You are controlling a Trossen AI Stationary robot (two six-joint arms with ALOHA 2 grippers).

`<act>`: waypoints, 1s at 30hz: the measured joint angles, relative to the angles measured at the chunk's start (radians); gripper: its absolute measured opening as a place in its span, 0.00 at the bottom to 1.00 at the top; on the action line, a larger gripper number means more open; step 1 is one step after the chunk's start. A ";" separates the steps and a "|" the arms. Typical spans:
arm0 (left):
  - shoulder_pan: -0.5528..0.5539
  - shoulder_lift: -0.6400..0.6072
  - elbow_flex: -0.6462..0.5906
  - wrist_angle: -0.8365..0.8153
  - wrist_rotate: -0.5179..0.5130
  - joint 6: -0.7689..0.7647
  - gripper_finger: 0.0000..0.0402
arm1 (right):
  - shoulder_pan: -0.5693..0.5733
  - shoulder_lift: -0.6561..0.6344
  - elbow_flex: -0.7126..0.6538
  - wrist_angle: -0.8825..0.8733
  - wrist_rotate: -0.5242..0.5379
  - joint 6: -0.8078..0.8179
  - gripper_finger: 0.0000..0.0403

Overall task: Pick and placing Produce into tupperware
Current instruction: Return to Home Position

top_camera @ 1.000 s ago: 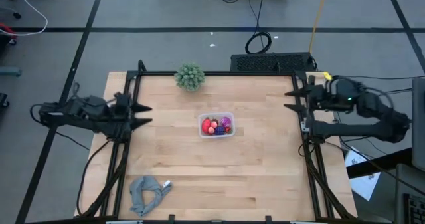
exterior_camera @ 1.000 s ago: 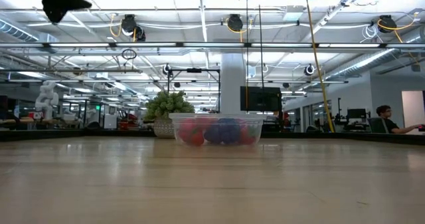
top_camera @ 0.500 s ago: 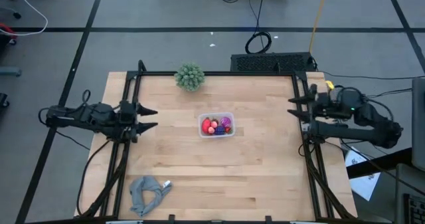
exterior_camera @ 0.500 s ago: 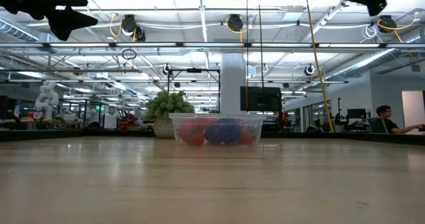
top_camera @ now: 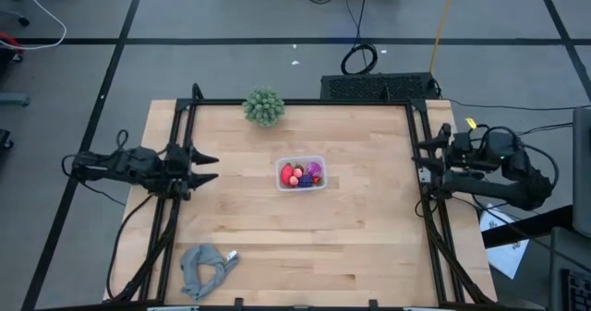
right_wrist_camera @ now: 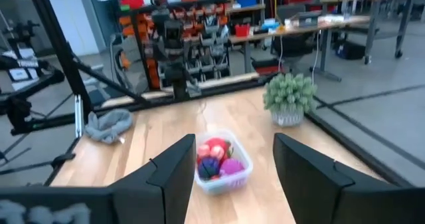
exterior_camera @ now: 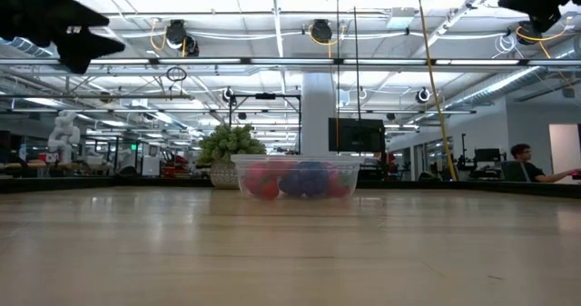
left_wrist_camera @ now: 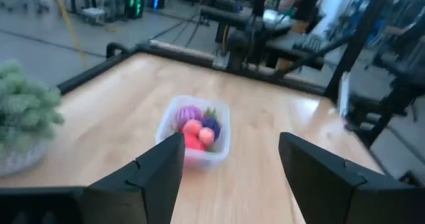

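Right claw (top_camera: 418, 157) drawn back outward, wide; left claw (top_camera: 214, 167) wide too; produce (top_camera: 300, 174) inside tupperware (top_camera: 302, 159).

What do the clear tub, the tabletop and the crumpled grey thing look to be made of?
The tupperware: thin clear plastic, glossy; the produce colours show through its wall. The table: light wood, perhaps butcher-block or a laminate, smooth with a soft sheen; plank strips and grain lines show. The grey cloth: soft fabric, matte; it lies crumpled in folds.
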 joint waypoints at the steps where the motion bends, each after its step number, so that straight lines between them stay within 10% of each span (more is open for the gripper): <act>1: 0.000 -0.001 -0.010 0.031 0.004 0.005 0.62 | 0.000 -0.007 -0.006 -0.006 -0.001 0.004 0.48; 30: 0.001 -0.021 -0.209 0.243 0.032 0.062 0.62 | -0.001 -0.009 -0.395 0.415 -0.081 -0.001 0.48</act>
